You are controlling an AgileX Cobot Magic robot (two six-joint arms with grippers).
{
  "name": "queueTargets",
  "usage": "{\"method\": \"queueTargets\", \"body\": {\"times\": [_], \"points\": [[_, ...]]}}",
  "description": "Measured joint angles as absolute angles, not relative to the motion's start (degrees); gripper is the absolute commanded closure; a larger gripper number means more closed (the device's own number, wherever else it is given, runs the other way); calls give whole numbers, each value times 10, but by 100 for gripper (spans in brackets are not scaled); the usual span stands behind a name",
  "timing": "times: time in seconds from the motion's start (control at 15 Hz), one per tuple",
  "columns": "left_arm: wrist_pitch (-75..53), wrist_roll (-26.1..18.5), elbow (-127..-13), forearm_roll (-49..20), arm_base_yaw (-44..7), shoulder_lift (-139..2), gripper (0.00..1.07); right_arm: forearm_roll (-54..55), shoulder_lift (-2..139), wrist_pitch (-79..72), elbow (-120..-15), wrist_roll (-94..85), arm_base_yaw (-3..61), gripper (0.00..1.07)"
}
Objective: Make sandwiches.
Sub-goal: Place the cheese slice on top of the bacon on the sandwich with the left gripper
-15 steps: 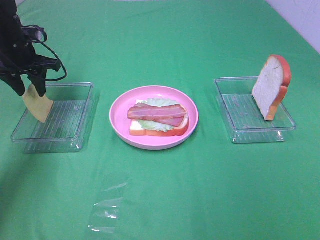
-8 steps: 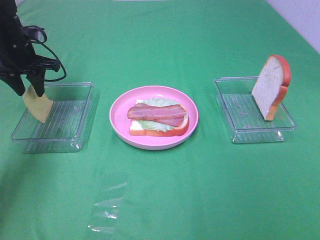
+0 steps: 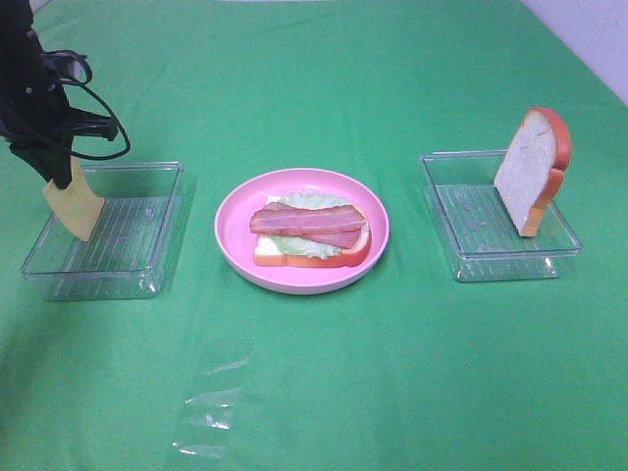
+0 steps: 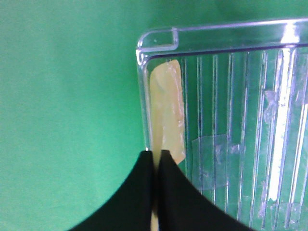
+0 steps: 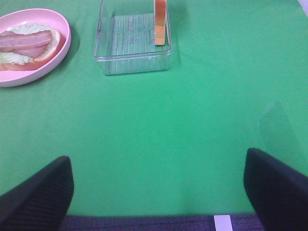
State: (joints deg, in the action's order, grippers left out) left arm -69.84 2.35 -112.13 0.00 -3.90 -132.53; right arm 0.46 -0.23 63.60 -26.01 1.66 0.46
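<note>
Over the left tray [image 3: 108, 285], the left fingers [image 4: 139, 192] had just clamped onto the cheese [image 3: 75, 208], so lifting looked next.

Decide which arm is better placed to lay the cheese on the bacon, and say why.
Left: the left claw grips the cheese over the tray beside the plate; the right claw is open, holding nothing.
</note>
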Motion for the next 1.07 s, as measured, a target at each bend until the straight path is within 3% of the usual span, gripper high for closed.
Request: {"method": "queueTargets", "body": {"times": [0.47, 0.73, 0.87, 1.07], "points": [[-699, 23, -1121, -65, -39, -1238, 107, 5, -2, 636, -260, 17, 5, 15], [-700, -28, -1121, -219, -42, -1187, 107, 5, -2, 636, -260, 17, 5, 15], [-700, -40, -1121, -261, -58, -1185, 107, 5, -2, 636, -260, 17, 5, 15], [-699, -58, -1121, -288, -160, -1205, 107, 5, -2, 636, -260, 17, 5, 15]]}}
